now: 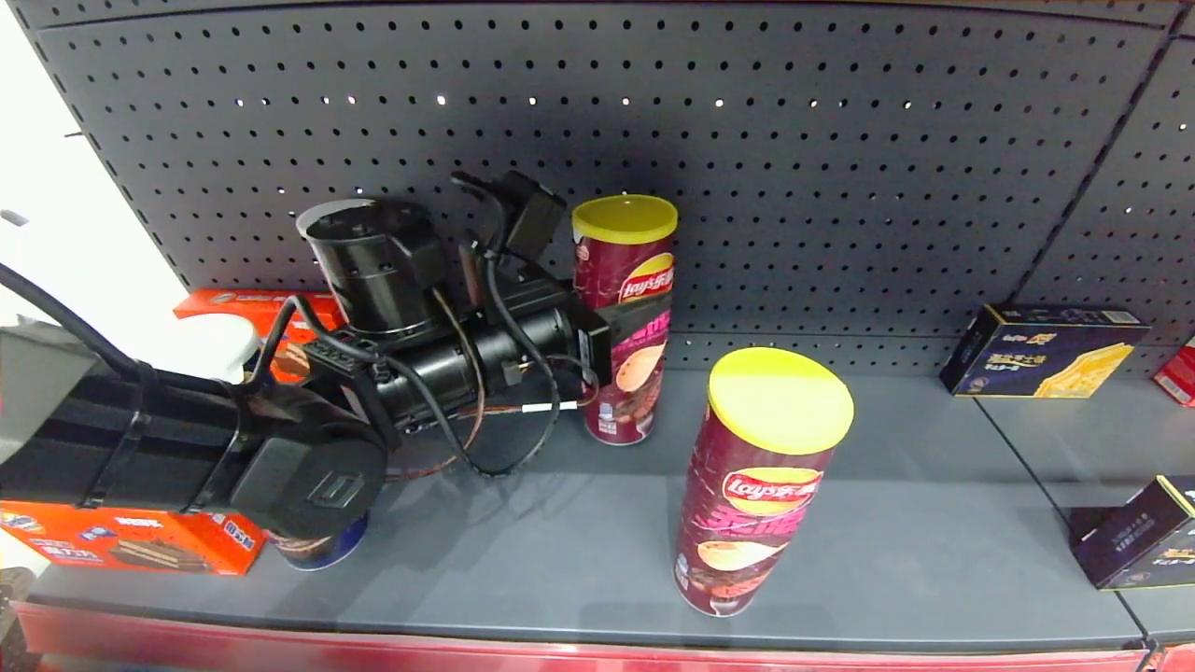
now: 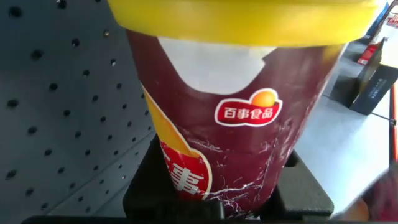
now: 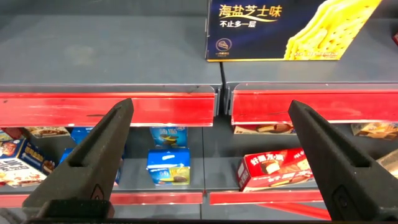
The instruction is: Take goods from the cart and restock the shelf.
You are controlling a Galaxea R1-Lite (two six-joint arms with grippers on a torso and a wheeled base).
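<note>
- Left gripper (image 1: pixel 631 327): jaws clamped on the back can (image 1: pixel 624 271), with one dark finger crossing its front at about mid-height. The arm comes in from the left, low over the shelf (image 1: pixel 560 569).
- Back can: a maroon tube with a yellow lid (image 1: pixel 625 217). It is upright, its base is down at the shelf surface, and it is close in front of the pegboard (image 1: pixel 794 112).
- Left wrist view: the same can (image 2: pixel 236 124) sits between the black fingers (image 2: pixel 305 193), with the pegboard (image 2: pixel 56 93) right beside it.
- Front can (image 1: pixel 761 476): same kind, upright, nearer the shelf's front edge. It is to the right of the back can, apart from it, and no gripper touches it.
- Right gripper (image 3: pixel 211 155): jaws wide, nothing between them. The fingers (image 3: pixel 93 162) frame red-edged shelf rails (image 3: pixel 168 107) on lower tiers.
- A dark box (image 3: pixel 292 28) lies on the tier above those rails. Blue packs (image 3: pixel 168 165) and a red box (image 3: pixel 273 169) lie on the tier below.
- Head view, right side: two dark boxes, one at the back (image 1: pixel 1041 350) and one near the front (image 1: pixel 1134 532).
- Head view, left side: an orange box (image 1: pixel 131 551) at the front edge under the arm, and another (image 1: pixel 252 306) by the pegboard.
</note>
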